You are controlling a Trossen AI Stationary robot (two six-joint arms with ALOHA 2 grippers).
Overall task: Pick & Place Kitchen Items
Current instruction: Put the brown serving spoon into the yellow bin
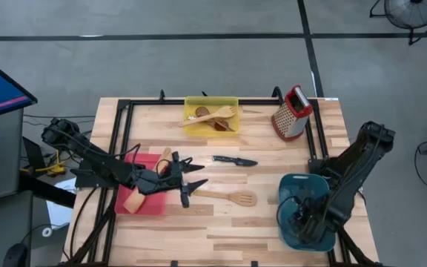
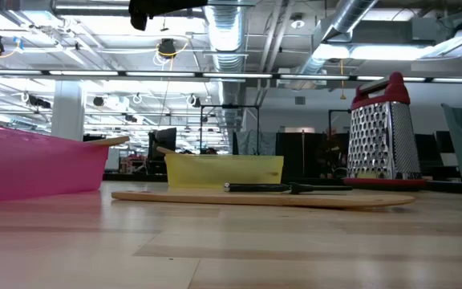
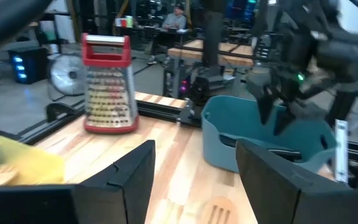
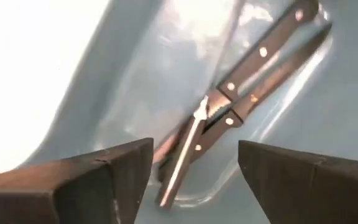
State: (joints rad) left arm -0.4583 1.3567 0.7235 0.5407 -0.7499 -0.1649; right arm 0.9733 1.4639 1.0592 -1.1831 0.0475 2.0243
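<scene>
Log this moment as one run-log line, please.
right gripper: open above knives in teal bin | left gripper: open over spatula

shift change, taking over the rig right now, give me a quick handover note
Right hand: open, empty, over the teal bin, knives lying in it.
Left hand: open, empty, by the red bin.
Done: utensils in the yellow bin; one spatula in the red bin.
Left: slotted turner and one knife loose on the table.
Grater stands at the back right.
</scene>
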